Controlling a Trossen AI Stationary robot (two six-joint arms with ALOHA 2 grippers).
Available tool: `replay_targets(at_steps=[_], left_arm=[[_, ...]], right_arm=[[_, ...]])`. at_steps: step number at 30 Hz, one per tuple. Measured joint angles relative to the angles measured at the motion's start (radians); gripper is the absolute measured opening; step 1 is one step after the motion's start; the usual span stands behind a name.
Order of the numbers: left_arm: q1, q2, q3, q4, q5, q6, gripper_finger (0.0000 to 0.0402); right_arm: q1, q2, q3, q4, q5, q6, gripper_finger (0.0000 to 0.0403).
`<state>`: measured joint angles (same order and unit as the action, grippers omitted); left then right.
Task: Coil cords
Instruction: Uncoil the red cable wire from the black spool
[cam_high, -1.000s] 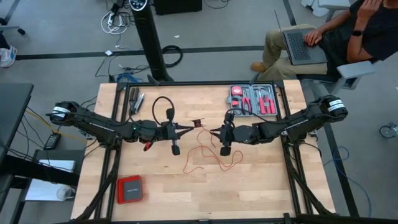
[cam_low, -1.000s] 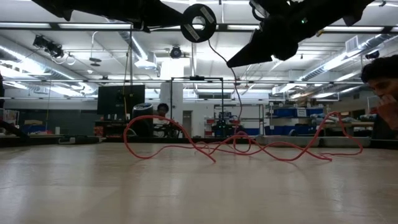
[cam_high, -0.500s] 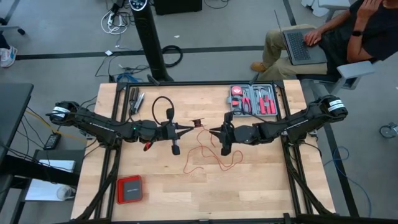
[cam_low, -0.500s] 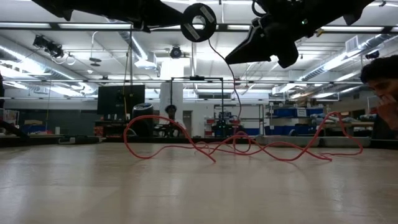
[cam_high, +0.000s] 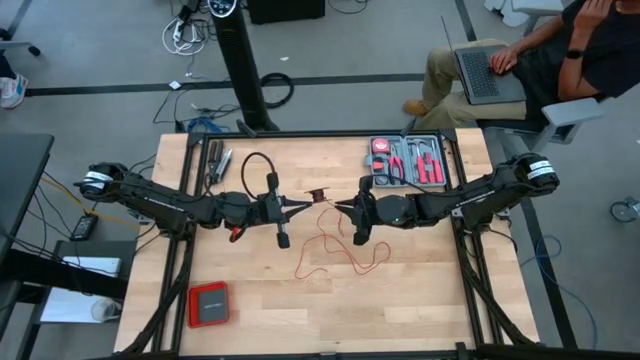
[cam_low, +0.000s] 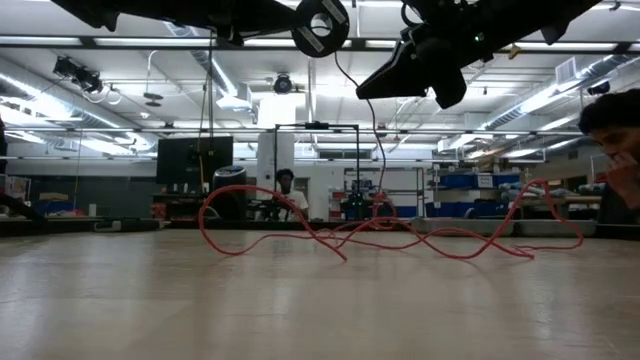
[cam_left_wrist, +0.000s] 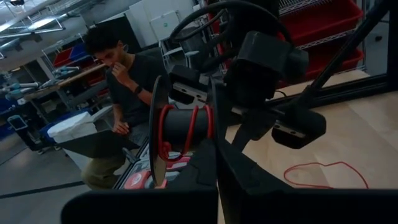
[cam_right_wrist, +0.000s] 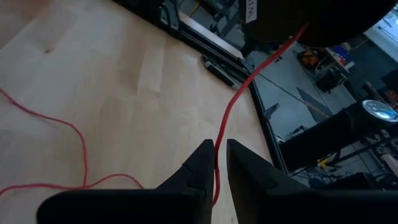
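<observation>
left gripper over mid-table, fingers together, clamped on a small black spool. a few turns of red cord wound on the spool's core, seen in the left wrist view just past the fingertips. spool held edge-up, flange toward the camera.

right gripper facing the left one, tips just apart from the spool, both raised off the wood. its fingers nearly together, a narrow gap between them, the cord running through that gap. cannot tell whether the pads pinch it or only guide it. from the gap the cord goes up, straight, toward the dark spool ahead of the gripper.

rest of the cord lies loose on the table, below and to the near side of the grippers: open loops, a tail trailing toward the near edge. in the low view the loops rise off the wood in low arches, both arms overhead.

tool tray well behind the right arm, at the far edge. red box well off from the left gripper, near corner on the left arm's side. dark hand tools at the far edge beside the left arm.

person seated beyond the table's far right corner, laptop on lap.
</observation>
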<state>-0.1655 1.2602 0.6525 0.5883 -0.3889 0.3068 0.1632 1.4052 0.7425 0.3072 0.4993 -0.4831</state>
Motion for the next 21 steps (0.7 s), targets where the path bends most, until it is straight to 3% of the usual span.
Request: replay_targets(at_steps=[11,21], left_arm=[[0.000,0.000,0.000,-0.009,0.000,-0.001,0.0000],[0.016,0.000,0.000,-0.199,-0.011,0.000,0.0000]], right_arm=[[-0.007,0.000,0.000,0.005,0.033,0.008,0.0003],[0.048,-0.073,0.000,0.006,0.081,-0.059,0.0001]])
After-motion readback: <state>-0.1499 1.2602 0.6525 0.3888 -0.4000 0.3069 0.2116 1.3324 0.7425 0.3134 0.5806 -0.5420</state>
